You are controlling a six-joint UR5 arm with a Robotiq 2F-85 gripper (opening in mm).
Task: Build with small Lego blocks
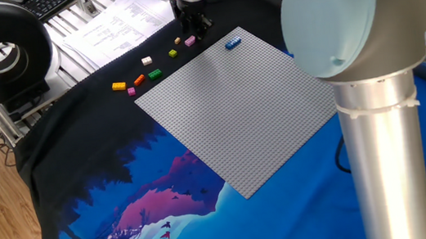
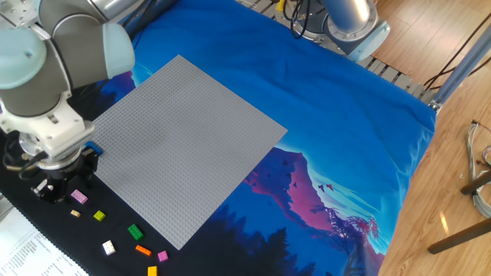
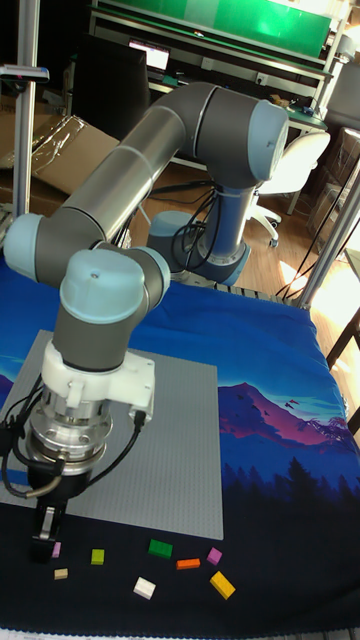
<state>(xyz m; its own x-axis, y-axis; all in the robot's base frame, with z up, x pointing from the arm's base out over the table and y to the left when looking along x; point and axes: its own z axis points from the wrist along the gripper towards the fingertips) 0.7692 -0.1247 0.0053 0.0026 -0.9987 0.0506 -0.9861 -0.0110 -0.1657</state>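
grey baseplate (image 2: 184,146) surface bare across its middle and far corners; open passage above it. only a blue brick (image 1: 233,43) sits on it, near the corner closest to the gripper (image 1: 194,24). gripper hangs low over the pink brick (image 1: 190,41), blocking that spot. loose bricks in a row along the baseplate's near edge on the black cloth: yellow-green (image 2: 99,216), green (image 2: 135,231), white (image 2: 109,248), orange (image 2: 143,250), small gaps between. printed papers (image 1: 114,25) lie just beyond the row.

At about eight o'clock the gripper (image 2: 55,186) hangs just off the grey baseplate (image 2: 180,146) beside a pink brick (image 2: 78,197), with more small bricks (image 2: 135,231) scattered toward six o'clock.
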